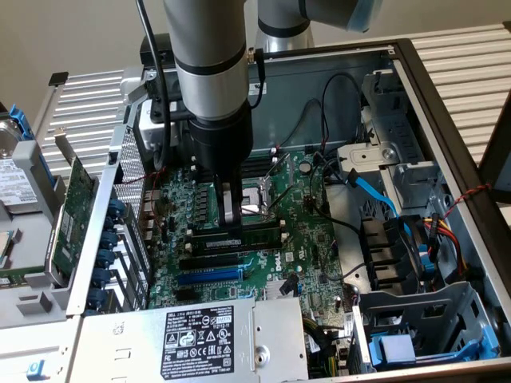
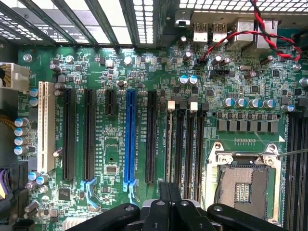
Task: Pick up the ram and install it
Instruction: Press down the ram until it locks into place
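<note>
The ram is a long dark green stick with black chips. It stands on edge in a memory slot on the motherboard, just in front of the CPU socket. My gripper comes straight down over the middle of the stick. It is shut, and its fingertips are at the stick's top edge. In the wrist view the ram is a thin pale strip in the slot beside the empty black slots. It runs under the closed gripper. I cannot tell whether the tips pinch the stick or only rest on it.
The open case's walls surround the board. A power supply sits in front, and a drive cage with a blue cable stands at the exterior view's right. A wider green card leans outside the case at the exterior view's left. Red and black wires cross near the rear ports.
</note>
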`<action>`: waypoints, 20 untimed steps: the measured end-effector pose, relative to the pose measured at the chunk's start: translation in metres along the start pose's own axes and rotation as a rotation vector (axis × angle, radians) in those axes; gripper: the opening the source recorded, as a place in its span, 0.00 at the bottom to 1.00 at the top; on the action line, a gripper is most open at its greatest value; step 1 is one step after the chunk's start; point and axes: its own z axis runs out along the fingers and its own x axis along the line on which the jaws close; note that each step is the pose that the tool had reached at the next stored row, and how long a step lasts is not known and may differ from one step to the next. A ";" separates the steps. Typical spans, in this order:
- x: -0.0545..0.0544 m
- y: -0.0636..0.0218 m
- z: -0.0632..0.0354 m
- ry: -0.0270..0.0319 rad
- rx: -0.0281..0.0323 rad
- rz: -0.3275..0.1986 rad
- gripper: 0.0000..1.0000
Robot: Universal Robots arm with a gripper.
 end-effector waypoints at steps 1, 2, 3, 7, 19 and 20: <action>0.000 0.0000 0.0000 -0.0012 0.0000 0.000 0.11; 0.000 0.0000 0.0001 -0.0022 0.0000 0.000 0.11; 0.001 0.0000 0.0001 -0.0034 0.0000 0.000 0.11; 0.002 0.0000 0.0002 -0.0062 0.0000 0.000 0.11; 0.003 -0.0001 0.0002 -0.0169 -0.0002 0.000 0.11; 0.003 -0.0001 0.0002 -0.0169 -0.0002 0.000 0.11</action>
